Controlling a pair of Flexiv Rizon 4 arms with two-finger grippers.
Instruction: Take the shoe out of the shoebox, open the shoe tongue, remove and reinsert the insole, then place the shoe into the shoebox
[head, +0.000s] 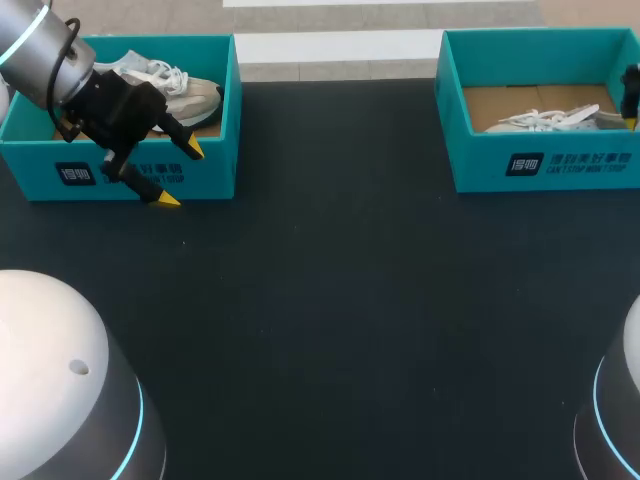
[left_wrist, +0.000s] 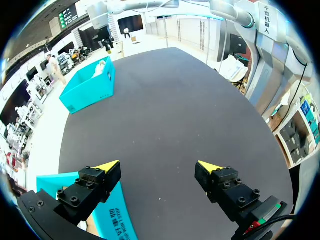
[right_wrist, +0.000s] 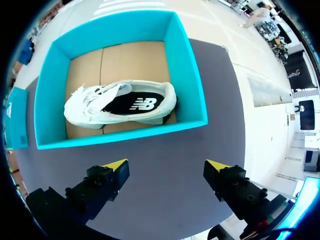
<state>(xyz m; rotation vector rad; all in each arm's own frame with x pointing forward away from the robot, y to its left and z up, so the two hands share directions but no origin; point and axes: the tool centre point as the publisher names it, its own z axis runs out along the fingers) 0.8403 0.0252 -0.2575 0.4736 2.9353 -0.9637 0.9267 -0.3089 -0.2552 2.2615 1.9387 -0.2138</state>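
Right tool (right_wrist: 166, 165) hangs with its fingers spread and nothing between them, over the table (right_wrist: 165, 145) just short of the right box (right_wrist: 192, 80). Inside that box, close behind its front wall and lying along it, is the white shoe (right_wrist: 90, 107), resting on the cardboard floor (right_wrist: 130, 57). I judge the shoe light and soft. The fabric upper and tongue should give under a pinch and the laces could snag a finger. The sole and heel rim look firmer, so the heel rim or the sides at mid-foot seem the safest hold. Its dark insole (right_wrist: 135, 104), likely thin and floppy, shows plainly only from the right wrist; from overhead the box's front wall hides much of the shoe. The overhead view places the left tool (head: 180, 175), likewise spread and empty, well apart from the right box across the table. It sits at the front wall of the left box (head: 40, 165), whose grey shoe (head: 185, 90) the left wrist view does not show.
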